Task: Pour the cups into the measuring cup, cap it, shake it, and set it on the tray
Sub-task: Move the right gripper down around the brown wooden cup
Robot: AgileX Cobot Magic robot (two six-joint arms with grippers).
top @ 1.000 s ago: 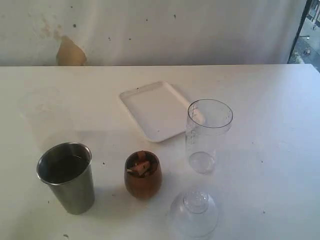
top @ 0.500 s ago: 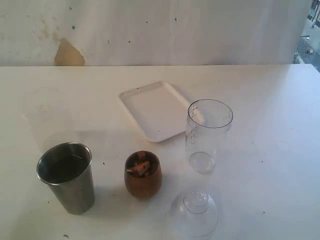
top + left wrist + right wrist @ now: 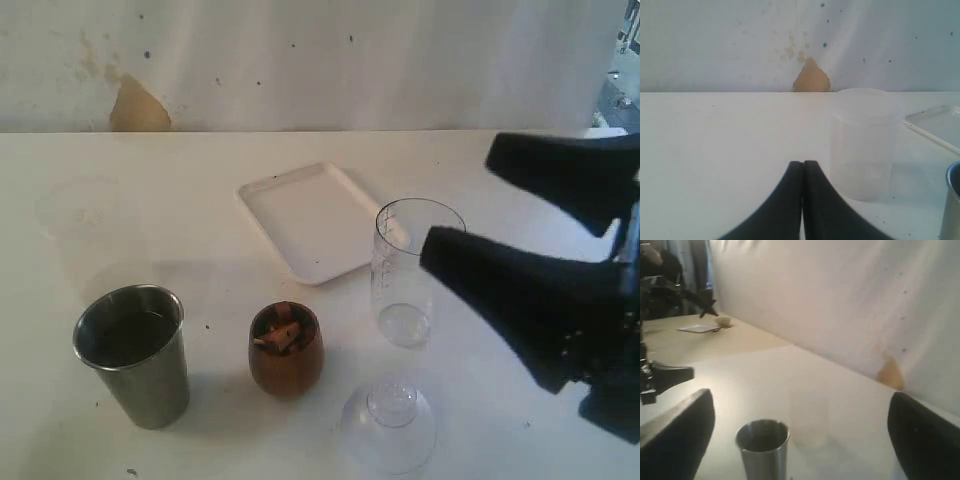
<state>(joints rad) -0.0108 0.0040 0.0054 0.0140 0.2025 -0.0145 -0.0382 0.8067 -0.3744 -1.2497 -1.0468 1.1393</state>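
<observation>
The steel tumbler (image 3: 132, 350) stands at the front left, with the brown wooden cup (image 3: 286, 348), holding pale pieces, to its right. The clear measuring cup (image 3: 415, 270) stands upright and uncapped beside the white tray (image 3: 312, 220). The dome cap (image 3: 388, 425) rests on the table in front of it. My right gripper (image 3: 458, 203) reaches in from the right, open, its tips high above the table. In the right wrist view the tumbler (image 3: 763, 450) shows between the wide-open fingers (image 3: 685, 435). My left gripper (image 3: 803, 163) is shut on nothing, well above the table.
A wide translucent tub (image 3: 85, 225) stands at the left behind the tumbler; the same tub (image 3: 865, 142) is just right of my left fingers. A pale wall with a brown patch (image 3: 138, 108) backs the table.
My right gripper has come into the exterior view from the right, open, high above the table. The cups, cap and tray have not moved.
</observation>
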